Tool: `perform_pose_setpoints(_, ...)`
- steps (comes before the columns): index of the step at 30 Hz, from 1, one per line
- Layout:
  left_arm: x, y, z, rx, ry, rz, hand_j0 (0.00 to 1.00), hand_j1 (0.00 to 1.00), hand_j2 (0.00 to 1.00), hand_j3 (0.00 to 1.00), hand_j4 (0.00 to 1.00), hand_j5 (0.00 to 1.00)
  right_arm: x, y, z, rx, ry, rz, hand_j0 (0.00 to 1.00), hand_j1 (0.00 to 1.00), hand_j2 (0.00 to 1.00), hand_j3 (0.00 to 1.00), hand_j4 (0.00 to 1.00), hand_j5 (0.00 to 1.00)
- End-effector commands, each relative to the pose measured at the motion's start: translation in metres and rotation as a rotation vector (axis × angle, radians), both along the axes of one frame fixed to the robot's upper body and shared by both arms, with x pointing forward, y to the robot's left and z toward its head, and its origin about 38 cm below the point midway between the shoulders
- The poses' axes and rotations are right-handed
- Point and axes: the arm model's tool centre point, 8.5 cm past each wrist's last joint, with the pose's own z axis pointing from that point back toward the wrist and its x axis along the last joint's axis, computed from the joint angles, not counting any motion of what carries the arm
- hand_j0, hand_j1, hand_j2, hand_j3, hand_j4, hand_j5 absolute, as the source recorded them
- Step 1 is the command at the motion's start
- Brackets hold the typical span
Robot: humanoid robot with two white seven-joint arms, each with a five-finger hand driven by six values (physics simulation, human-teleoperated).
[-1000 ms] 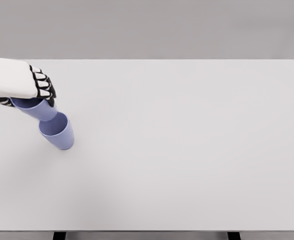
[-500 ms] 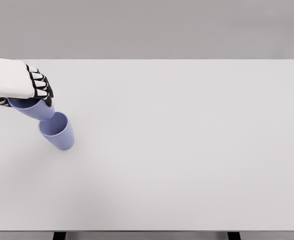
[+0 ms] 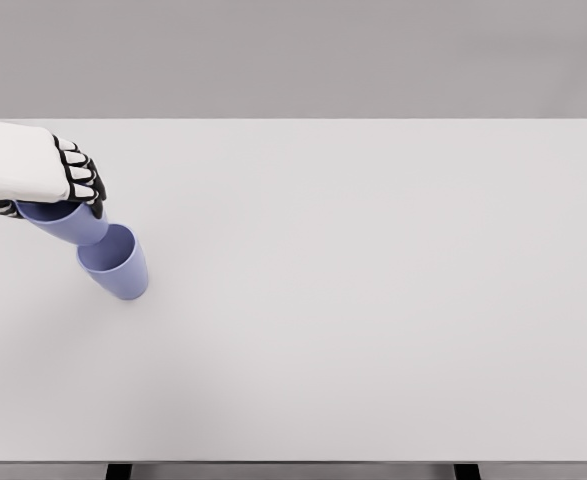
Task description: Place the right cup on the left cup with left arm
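Left hand (image 3: pixel 35 173) at the far left of the white bench (image 3: pixel 373 300), fingers (image 3: pixel 81 180) curled over the rim of a tilted lilac cup (image 3: pixel 71 222), gripping it. This held cup sits just up-left of the second lilac cup (image 3: pixel 115 264), which stands upright on the bench; their edges touch or overlap.

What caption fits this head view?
Left hand holds a tilted cup beside the other cup on the table.
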Motion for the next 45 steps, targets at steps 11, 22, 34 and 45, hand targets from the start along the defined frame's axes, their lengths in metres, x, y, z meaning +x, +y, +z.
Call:
perform_pose_setpoints(11, 0.0007, -0.0029, -0.0010, -0.002, 0.002, -0.006, 0.57, 0.57, 0.57, 0.57, 0.57, 0.57, 0.0000, 0.0001, 0.0000, 0.000, 0.000, 0.000, 1.00, 1.00, 1.00, 1.00, 1.00, 1.00)
perform_pose_setpoints(22, -0.0006, -0.0007, -0.0042, -0.001, 0.011, 0.000, 0.57, 0.57, 0.57, 0.57, 0.57, 0.57, 0.0005, -0.0001, 0.0000, 0.000, -0.001, 0.000, 1.00, 1.00, 1.00, 1.00, 1.00, 1.00)
perform_pose_setpoints(34, -0.0021, 0.0050, -0.0031, 0.001, 0.007, 0.015, 0.56, 0.56, 0.56, 0.56, 0.56, 0.56, 0.0000, 0.0001, 0.0000, 0.000, 0.000, 0.000, 1.00, 1.00, 1.00, 1.00, 1.00, 1.00)
perform_pose_setpoints(45, -0.0011, 0.0016, -0.0034, 0.001, 0.008, 0.006, 0.56, 0.56, 0.56, 0.56, 0.56, 0.56, 0.0000, 0.0001, 0.0000, 0.000, 0.000, 0.000, 1.00, 1.00, 1.00, 1.00, 1.00, 1.00)
